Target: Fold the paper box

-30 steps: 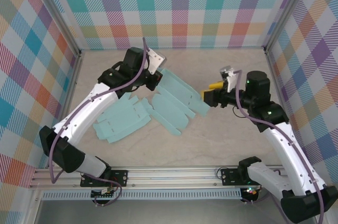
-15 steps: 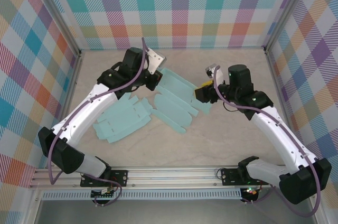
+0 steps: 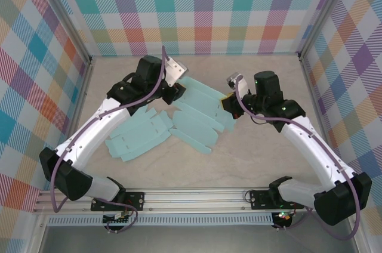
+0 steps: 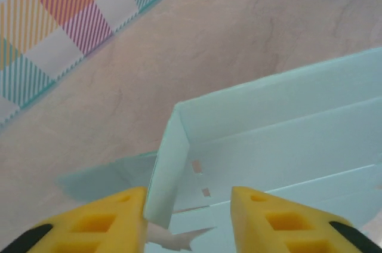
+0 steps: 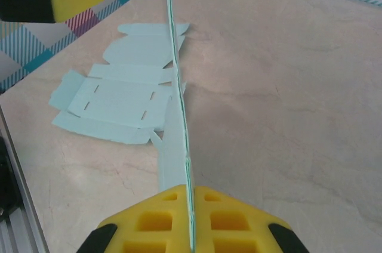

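Right arm has swung inward, and its jaws have pressed together on the pale teal die-cut paper box blank [image 3: 191, 119], while the left jaws have sprung apart.

Between the two arms the blank sprawls mid-surface: its near-left half lies flat, its far-right panel [image 5: 173, 56] stands lifted, pinched edge-on by the right jaws, and a short end flap [image 4: 167, 163] is bent upright between the spread left jaws, which grip nothing. By my reading the fold is barely begun, with a crease or two raised, no walls joined, tabs and slots unmated. Bare beige marbled surface [image 3: 250, 151] gives room on the near and right sides; the checked back wall [image 3: 203, 8] stands near the left arm's wrist, and the metal front rail [image 3: 197, 193] is well apart.
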You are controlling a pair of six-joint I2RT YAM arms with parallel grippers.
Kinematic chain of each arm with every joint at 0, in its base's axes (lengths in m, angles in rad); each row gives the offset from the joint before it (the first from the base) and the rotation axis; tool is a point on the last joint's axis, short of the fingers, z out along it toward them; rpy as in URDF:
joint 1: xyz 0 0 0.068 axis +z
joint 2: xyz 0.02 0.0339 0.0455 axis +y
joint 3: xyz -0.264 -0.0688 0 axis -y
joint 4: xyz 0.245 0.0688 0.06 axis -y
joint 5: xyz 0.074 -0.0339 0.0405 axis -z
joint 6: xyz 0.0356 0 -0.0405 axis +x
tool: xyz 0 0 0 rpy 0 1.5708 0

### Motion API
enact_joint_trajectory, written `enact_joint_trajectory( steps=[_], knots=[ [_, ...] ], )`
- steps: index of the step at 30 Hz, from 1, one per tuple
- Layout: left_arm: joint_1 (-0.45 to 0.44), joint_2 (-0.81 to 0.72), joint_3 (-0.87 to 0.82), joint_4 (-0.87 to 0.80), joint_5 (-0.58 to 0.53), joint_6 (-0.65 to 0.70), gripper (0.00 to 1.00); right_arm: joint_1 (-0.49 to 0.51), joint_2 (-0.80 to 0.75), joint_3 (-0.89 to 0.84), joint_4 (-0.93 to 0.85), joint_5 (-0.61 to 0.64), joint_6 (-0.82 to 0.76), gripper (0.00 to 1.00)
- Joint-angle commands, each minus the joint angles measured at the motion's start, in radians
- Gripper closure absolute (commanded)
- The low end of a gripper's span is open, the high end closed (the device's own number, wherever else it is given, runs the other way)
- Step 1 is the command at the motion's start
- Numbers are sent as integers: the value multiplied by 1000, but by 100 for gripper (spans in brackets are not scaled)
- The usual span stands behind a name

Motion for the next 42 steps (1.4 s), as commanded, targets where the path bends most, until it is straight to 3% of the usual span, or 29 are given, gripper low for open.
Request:
enact_joint_trajectory(
  steps=[1,4,9,17,32,42],
  knots=[
    [-2,-75,-30,106,49,192,51,6,14,61,-49,-57,-82,100],
    [5,-99,-32,153,108,299,50,6,16,74,-66,-80,-94,100],
    [21,-94,-19,133,207,495,57,6,12,74,-77,-119,-104,100],
    [60,21,139,-108,367,624,54,6,13,78,-87,-164,-113,100],
    [72,280,432,-384,436,713,48,6,21,77,-91,-174,-121,100],
    [75,354,490,-451,343,740,58,6,20,72,-80,-164,-124,100]
  ],
)
